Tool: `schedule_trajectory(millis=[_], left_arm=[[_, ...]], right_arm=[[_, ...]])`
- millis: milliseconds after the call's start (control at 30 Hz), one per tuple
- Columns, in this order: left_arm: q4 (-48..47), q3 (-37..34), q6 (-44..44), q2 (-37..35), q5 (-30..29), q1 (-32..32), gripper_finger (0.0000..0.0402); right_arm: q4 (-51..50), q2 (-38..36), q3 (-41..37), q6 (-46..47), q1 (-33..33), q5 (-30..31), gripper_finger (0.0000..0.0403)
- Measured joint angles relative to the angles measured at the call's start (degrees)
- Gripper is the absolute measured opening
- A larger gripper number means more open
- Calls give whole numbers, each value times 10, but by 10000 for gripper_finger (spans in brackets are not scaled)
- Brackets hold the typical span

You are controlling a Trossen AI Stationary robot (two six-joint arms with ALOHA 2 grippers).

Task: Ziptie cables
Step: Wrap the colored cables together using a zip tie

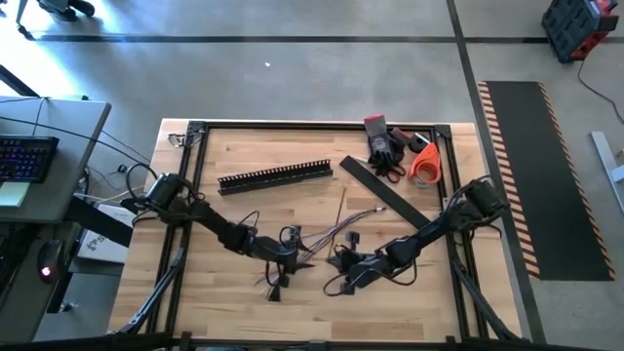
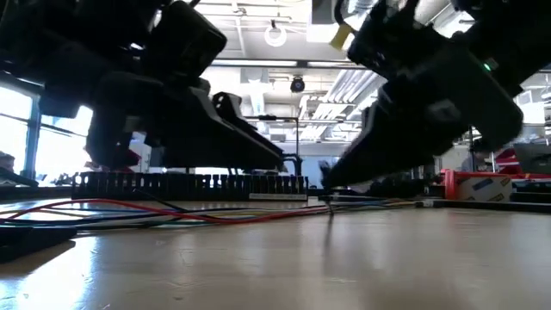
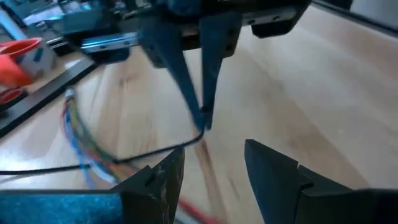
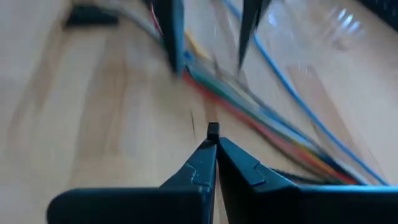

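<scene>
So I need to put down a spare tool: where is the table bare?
Bare wood lies along the near edge of the wooden table, and between the black comb-toothed rail and the far rim. The middle is crowded: splayed grey and coloured cables, both arms.

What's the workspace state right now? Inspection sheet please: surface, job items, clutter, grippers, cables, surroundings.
Surface: wooden table in a black frame.
Job's things: cables splayed mid-table, not gathered; no ziptie made out.
Clutter: comb-toothed rail, flat black strip, black glove, orange tape roll along the far side.
Grippers: left gripper open, low by the strands; right gripper shut on something small and dark.
Cables: coloured strands run between both grippers.
Surroundings: desk with keyboard, striped floor mat.
</scene>
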Motion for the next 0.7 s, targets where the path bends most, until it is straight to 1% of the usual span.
schedule_trajectory(millis=[133,300,500,700], left_arm=[[0,20,4,18,24,11,145],[-1,39,4,36,25,19,145],[-1,48,16,36,26,19,145],[-1,60,29,36,60,19,145]], right_arm=[[60,-1,0,-7,2,-2,0],[84,-6,0,-18,11,7,0],[102,-6,0,-17,20,17,0],[129,-9,0,-24,24,27,0]])
